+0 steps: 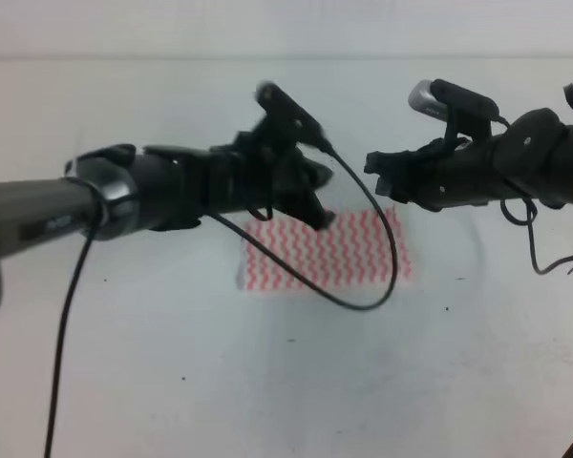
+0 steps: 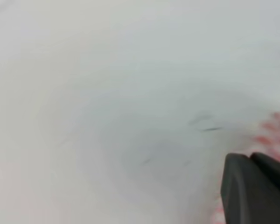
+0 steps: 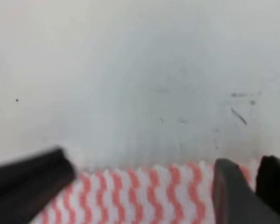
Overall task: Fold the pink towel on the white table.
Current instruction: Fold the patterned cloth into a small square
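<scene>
Because the pink towel is a thin cloth lying flat on the white counter, it is judged to be light, limp and easily rucked; a pinch at a corner or along an edge would be called for, since no stiff part is offered. It is seen near the middle of the counter, partly hidden beneath both arms in the high view. Its shape appears wider than deep, so one fold may already have been made, though that cannot be confirmed.

From the right wrist view, the right gripper is seen with its fingers spread wide above the towel's far edge, nothing held between them. Of the left gripper only a blurred dark part is shown in its wrist view, and whether it is spread or closed cannot be told.

Bare counter is seen on every side of the towel, so ample room for moving is judged available. A dangling black cable loops over the cloth and could snag it.
</scene>
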